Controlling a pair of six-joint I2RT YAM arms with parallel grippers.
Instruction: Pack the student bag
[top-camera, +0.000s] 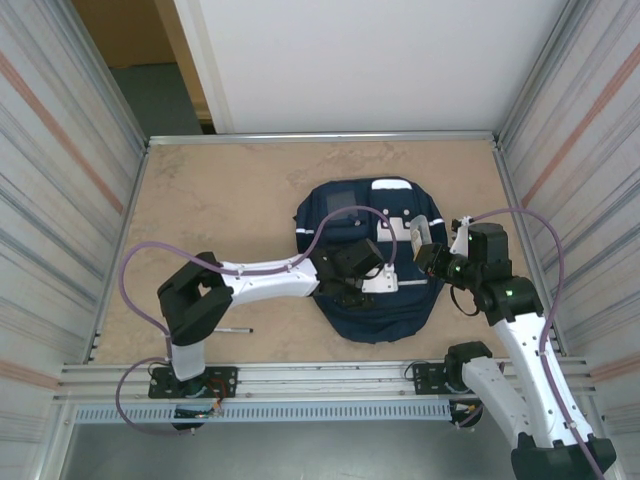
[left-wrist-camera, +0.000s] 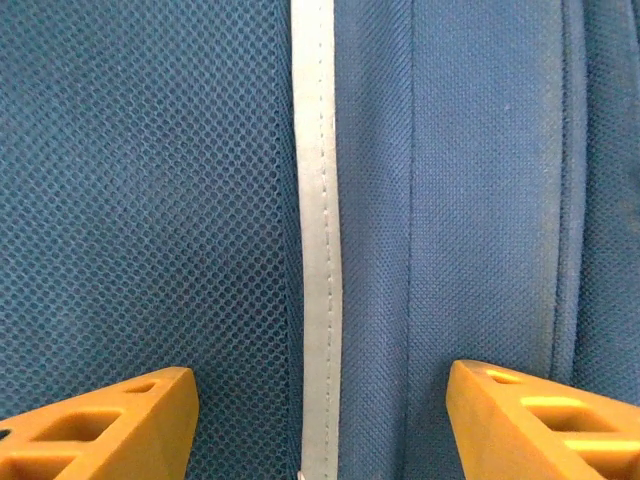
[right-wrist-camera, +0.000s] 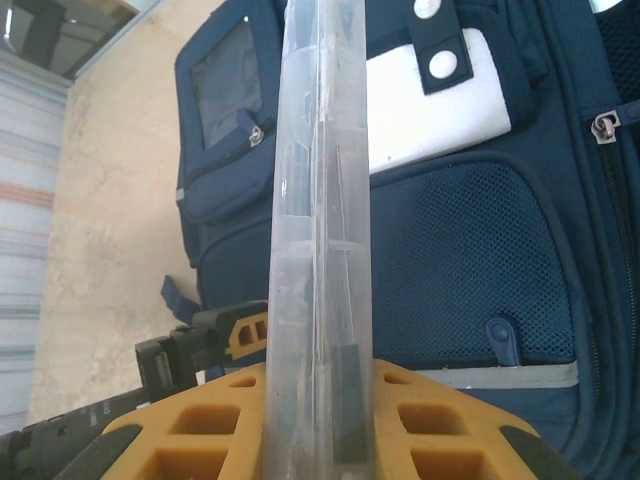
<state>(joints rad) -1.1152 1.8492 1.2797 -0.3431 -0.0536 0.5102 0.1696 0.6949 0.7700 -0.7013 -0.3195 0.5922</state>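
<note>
Left claw (left-wrist-camera: 320, 405) hung with its orange fingers (left-wrist-camera: 110, 425) spread apart just above the student bag (top-camera: 390, 318), a grey stripe (left-wrist-camera: 318, 220) running between them and nothing gripped. Right claw (right-wrist-camera: 320, 415) was clamped on a clear flat plastic box, above the bag's right side. The navy bag lay flat on the beige tabletop (top-camera: 220, 210), right of the middle. Its lower end was near the metal rail (top-camera: 330, 375) along the near edge. Only a narrow strip of tabletop separated it from the right edge, while a wide stretch ran to the left edge and the far-left corner. A thin dark stick (top-camera: 237, 330) lay by the near-left corner. Ribbed wall panels (top-camera: 60, 180) stood along both sides and a white board (top-camera: 380, 60) rose behind the far edge.
</note>
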